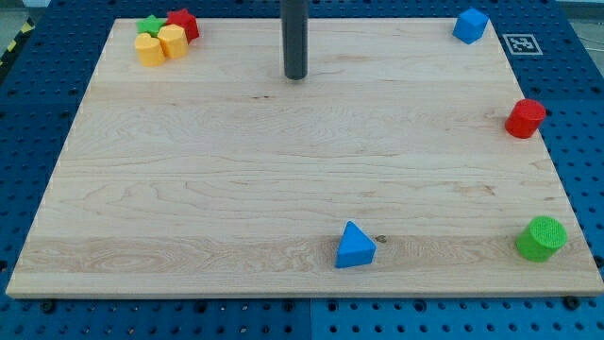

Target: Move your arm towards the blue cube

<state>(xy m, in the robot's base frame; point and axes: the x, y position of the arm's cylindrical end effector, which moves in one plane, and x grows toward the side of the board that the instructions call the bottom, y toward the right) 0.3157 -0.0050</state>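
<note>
The blue cube point(470, 25) sits at the view's top right corner of the wooden board point(283, 170). My tip point(295, 76) is the lower end of a dark rod that comes down from the view's top centre. It rests on the board well to the left of the blue cube and touches no block.
A green star point(149, 25), a red block point(183, 24) and two yellow blocks point(160, 44) cluster at the top left. A red cylinder point(525, 118) is at the right edge, a green cylinder point(542, 238) at the bottom right, and a blue triangular block point(354, 246) at the bottom centre.
</note>
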